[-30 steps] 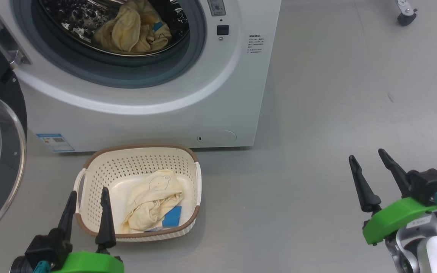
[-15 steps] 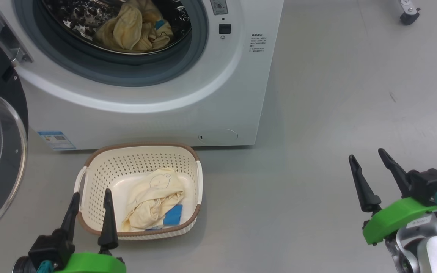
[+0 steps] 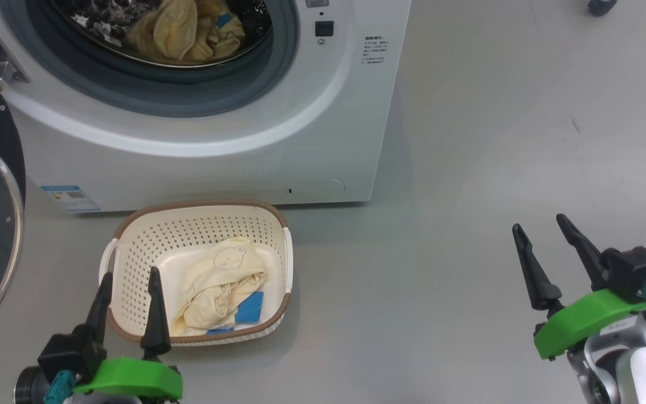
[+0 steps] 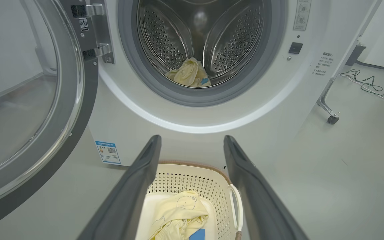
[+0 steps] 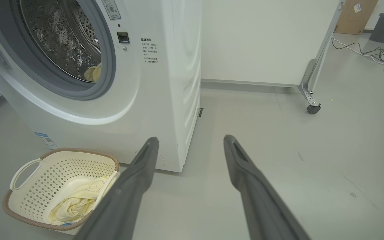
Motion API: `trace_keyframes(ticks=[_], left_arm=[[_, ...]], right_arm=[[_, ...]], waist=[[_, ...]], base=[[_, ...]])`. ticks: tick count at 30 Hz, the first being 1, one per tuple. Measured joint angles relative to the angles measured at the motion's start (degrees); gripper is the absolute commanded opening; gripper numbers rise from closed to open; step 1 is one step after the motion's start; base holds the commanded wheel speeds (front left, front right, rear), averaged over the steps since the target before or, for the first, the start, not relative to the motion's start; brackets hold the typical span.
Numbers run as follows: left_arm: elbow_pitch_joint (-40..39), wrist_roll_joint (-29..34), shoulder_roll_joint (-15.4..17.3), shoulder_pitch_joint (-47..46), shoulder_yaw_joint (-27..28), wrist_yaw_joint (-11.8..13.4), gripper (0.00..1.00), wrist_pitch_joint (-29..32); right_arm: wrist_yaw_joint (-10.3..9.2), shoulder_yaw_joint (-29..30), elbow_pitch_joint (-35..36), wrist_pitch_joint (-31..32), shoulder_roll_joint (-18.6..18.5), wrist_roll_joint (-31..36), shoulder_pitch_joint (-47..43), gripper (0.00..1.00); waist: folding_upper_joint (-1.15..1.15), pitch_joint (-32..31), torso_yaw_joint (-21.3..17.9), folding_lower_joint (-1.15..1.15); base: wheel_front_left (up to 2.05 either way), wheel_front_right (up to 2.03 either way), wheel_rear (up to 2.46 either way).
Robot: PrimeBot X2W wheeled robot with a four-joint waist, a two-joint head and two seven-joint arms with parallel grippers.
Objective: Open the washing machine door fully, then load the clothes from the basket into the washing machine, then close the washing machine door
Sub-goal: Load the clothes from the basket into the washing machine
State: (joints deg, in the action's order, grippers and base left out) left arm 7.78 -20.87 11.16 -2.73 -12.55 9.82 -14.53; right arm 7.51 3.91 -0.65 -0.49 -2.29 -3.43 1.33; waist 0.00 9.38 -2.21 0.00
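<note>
White box-shaped front-load washing machine (image 3: 216,157), black-rimmed glass porthole door (image 4: 28,100) swung open at its left. Cream-yellow clothes (image 3: 216,280) w/ blue bits: some in steel drum (image 4: 232,43), rest crumpled in cream perforated plastic basket (image 3: 188,233), brown rim, on grey floor (image 3: 469,168) by washer's front bottom edge. Left gripper (image 3: 128,273) & right gripper (image 3: 538,222) both spread wide, empty.

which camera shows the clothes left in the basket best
The head view: it looks down into the basket, showing the whole cream garment and the blue piece. The left wrist view cuts it off at the bottom edge; the right wrist view sees it low, partly behind the basket wall.
</note>
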Motion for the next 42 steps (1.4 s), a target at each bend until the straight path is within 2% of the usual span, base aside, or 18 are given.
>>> trace_keyframes(ticks=[7, 11, 18, 24, 33, 42], left_arm=[[3.26, -0.42, -0.03, -5.38, -0.21, -0.26, 1.0, 0.55], [7.36, -1.23, -0.23, -10.37, -0.56, -1.75, 1.0, 1.72], [18.2, -2.01, -0.31, -21.22, -0.83, -4.34, 1.0, 4.19], [32.54, -1.91, 0.21, -32.55, -2.05, -7.08, 1.0, 6.92], [49.41, -1.04, 4.53, -45.5, -2.82, -10.53, 1.0, 12.24], [57.4, -2.16, 8.55, -53.89, -2.35, -13.25, 1.0, 17.5]], right_arm=[[0.0, 0.07, 1.09, -0.36, 0.0, -1.46, 0.18, 1.0], [0.0, 0.1, 1.52, -0.58, 0.01, -2.48, 0.51, 1.0], [0.0, -0.49, 1.6, -1.76, 0.02, -3.68, 4.61, 1.0], [0.0, -2.12, 0.8, -4.11, 0.02, -5.35, 8.52, 1.0], [0.0, -6.39, -0.86, -8.18, 0.01, -8.86, 12.63, 1.0], [0.0, -9.14, -1.97, -10.2, 0.01, -10.7, 15.59, 1.0]], waist=[[0.0, 3.81, -1.08, 0.0], [0.0, 7.11, -1.93, 0.0], [0.0, 13.46, -3.87, 0.01], [0.0, 20.49, -6.52, 0.02], [0.0, 30.48, -11.67, 0.02], [0.0, 39.8, -15.85, 0.02]], base=[[0.0, 0.0, 0.0], [0.0, 0.0, 0.0], [0.0, 0.0, 0.0], [0.0, 0.0, 0.0], [0.0, 0.0, 0.0], [0.0, 0.0, 0.0]])
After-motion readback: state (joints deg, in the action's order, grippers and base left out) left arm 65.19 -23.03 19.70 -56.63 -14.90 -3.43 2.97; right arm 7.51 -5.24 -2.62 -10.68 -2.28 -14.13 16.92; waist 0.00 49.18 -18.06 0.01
